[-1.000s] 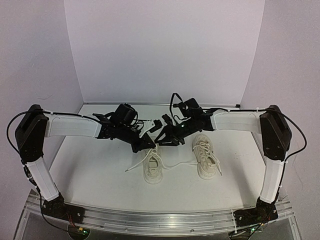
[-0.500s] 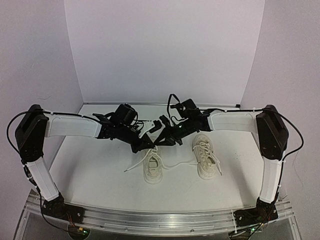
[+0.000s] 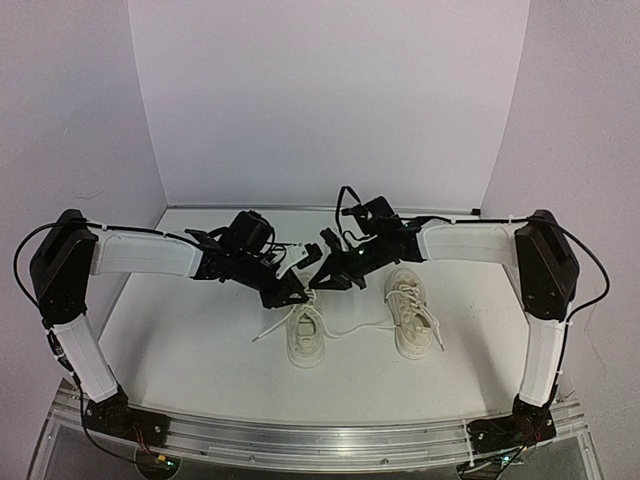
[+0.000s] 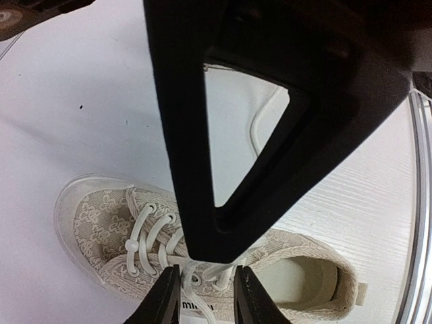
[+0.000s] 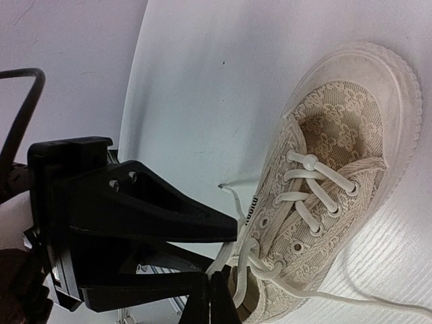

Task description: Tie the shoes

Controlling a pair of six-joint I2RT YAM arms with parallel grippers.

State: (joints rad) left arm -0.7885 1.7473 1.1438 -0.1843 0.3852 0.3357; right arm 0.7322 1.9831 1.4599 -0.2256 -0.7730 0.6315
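Observation:
Two cream-white sneakers sit mid-table: the left shoe (image 3: 305,337) and the right shoe (image 3: 412,312), both with loose white laces. Both grippers meet over the left shoe's tongue. My left gripper (image 3: 297,292) is open; in the left wrist view (image 4: 207,300) its fingers straddle lace strands at the top eyelets of the left shoe (image 4: 101,229). My right gripper (image 3: 322,278) is shut on a lace (image 5: 246,260) of the same shoe (image 5: 337,128), pinching it at the fingertips (image 5: 210,304). The right gripper's finger blocks much of the left wrist view.
One lace end (image 3: 262,337) trails left of the left shoe on the white table (image 3: 190,340); another strand (image 3: 362,324) runs toward the right shoe. White walls stand behind and at both sides. A metal rail (image 3: 320,432) lines the near edge.

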